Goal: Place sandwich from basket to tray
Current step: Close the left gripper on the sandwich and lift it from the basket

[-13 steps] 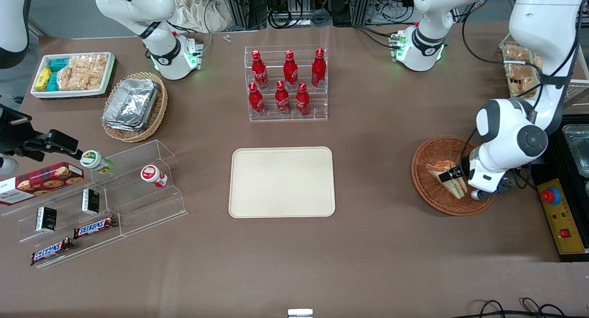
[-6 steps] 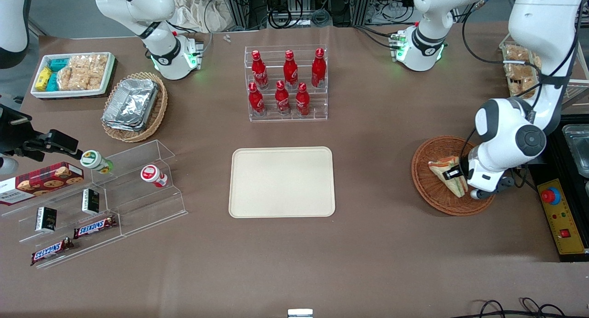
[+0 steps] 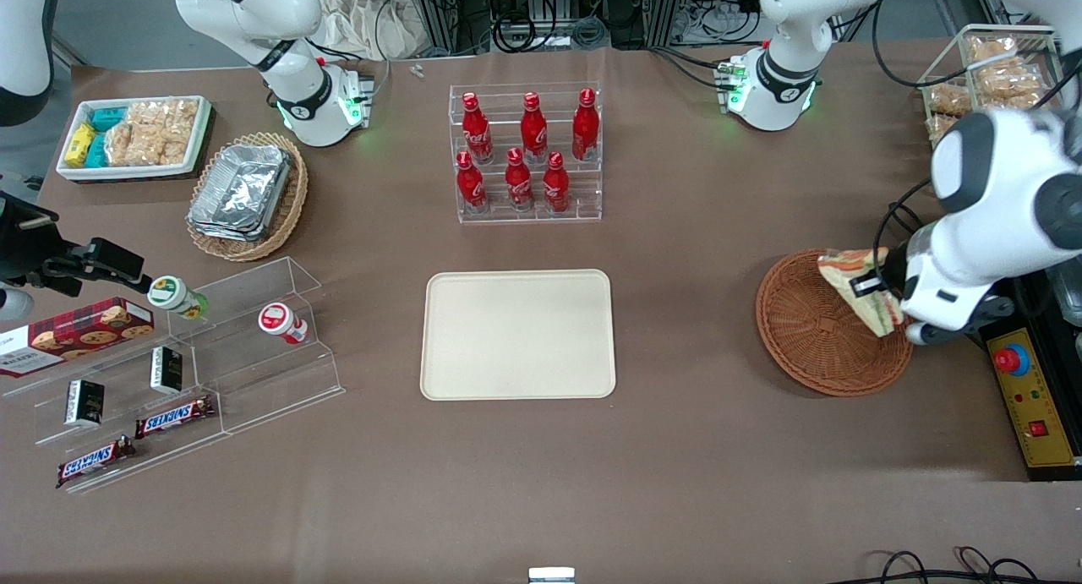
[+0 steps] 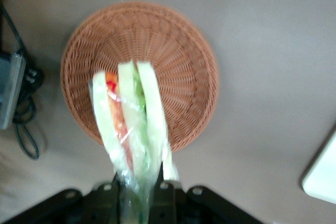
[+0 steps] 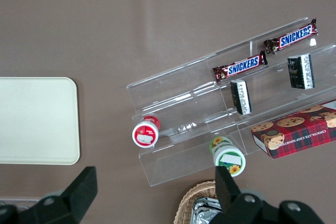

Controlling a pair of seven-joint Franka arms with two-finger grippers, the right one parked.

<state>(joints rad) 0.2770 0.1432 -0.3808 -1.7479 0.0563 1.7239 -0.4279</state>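
My left gripper (image 3: 871, 290) is shut on the clear-wrapped sandwich (image 3: 858, 286) and holds it in the air above the reddish-brown wicker basket (image 3: 816, 330), over the basket's edge toward the working arm's end. In the left wrist view the sandwich (image 4: 131, 124) hangs from the gripper (image 4: 137, 195), with white bread slices and orange and green filling, high over the empty basket (image 4: 173, 51). The cream tray (image 3: 517, 334) lies empty in the table's middle; a corner of it shows in the left wrist view (image 4: 323, 177).
A clear rack of red bottles (image 3: 526, 153) stands farther from the camera than the tray. A control box with a red button (image 3: 1023, 390) lies beside the basket. A wire rack of bagged snacks (image 3: 985, 85) stands at the working arm's end. Acrylic shelves with snacks (image 3: 186, 356) are toward the parked arm's end.
My gripper has risen with the sandwich out of the basket and shifted toward the working arm's end. The basket is now empty.
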